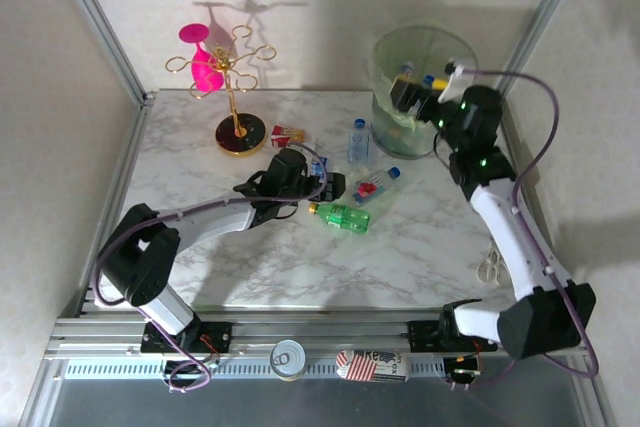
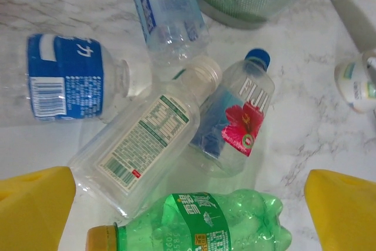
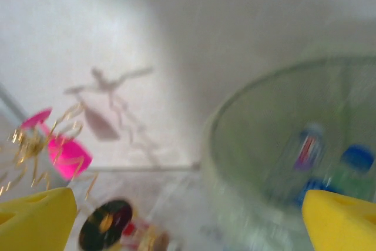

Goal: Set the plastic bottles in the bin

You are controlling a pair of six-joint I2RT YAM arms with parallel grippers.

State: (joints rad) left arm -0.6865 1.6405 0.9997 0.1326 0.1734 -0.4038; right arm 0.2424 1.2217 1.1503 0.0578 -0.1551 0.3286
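The left end effector (image 1: 323, 185), wide open and empty over the green bottle (image 2: 202, 221) lying mid-worktop (image 1: 260, 257), should turn to close across its body, not cap-to-base, while the right end effector (image 1: 405, 95), equally open and empty, hangs at the far-right bin (image 1: 385, 52).

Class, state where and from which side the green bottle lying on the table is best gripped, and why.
Probably the green bottle across its labelled middle, from straight above: it lies on its side, long flanks free there.
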